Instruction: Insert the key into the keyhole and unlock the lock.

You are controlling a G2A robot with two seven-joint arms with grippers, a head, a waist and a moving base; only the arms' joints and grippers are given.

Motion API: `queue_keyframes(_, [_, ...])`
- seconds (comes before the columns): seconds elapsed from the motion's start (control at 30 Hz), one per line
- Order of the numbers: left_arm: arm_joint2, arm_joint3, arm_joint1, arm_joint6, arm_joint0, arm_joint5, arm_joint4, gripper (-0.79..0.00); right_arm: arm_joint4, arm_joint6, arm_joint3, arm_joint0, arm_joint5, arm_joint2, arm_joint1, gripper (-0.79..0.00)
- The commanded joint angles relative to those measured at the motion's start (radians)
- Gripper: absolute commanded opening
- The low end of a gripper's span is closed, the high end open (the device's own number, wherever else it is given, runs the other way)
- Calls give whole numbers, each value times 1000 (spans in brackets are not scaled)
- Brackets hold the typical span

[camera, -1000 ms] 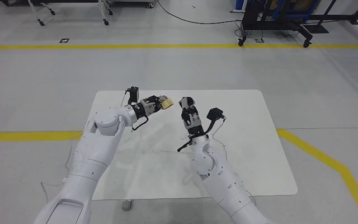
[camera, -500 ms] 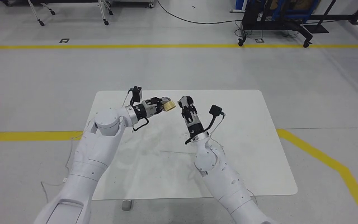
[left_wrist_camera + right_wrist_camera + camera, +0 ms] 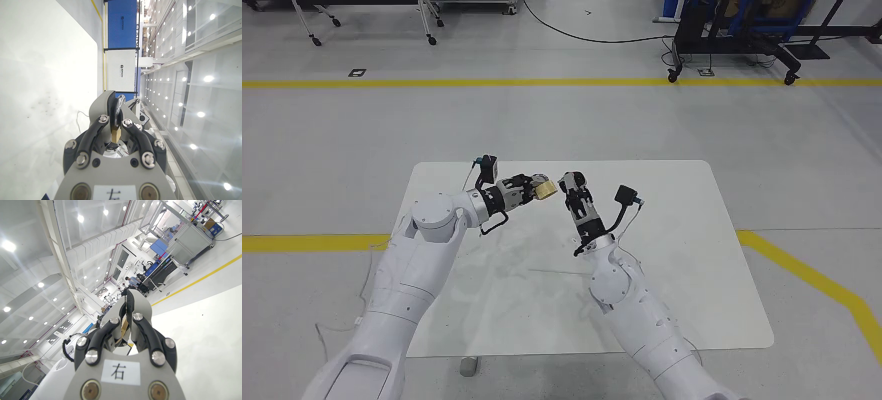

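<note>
The left gripper [image 3: 527,187] hovers over the far middle of the white table [image 3: 692,260], its fingers pinching the lock [image 3: 540,187]; the brass body sticks out past the fingertips towards the other arm; in the left wrist view the gripper [image 3: 115,106] is clamped on the lock [image 3: 115,134], with brass showing low between the fingers and a silver rounded part up near the tips; the right gripper [image 3: 567,186] faces it from the right, just beside the lock, both held above the table rather than resting on it; in the right wrist view its fingers [image 3: 140,306] are pressed together on a thin piece, the key [image 3: 562,184], which points at the lock; whether the key touches the lock or sits in the keyhole cannot be told, since the gap between them is too small to read.
</note>
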Motion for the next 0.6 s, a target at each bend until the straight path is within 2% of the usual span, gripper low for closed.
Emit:
queue_keyframes(0.0, [1,3,0,-8,-2,3,-6,-785,9,15,3,2,-9,0,0,-785])
queue_keyframes(0.57, [3,51,-4,-39,-24,35,-81,-785,107,92,42,23,-70,8,0,-785])
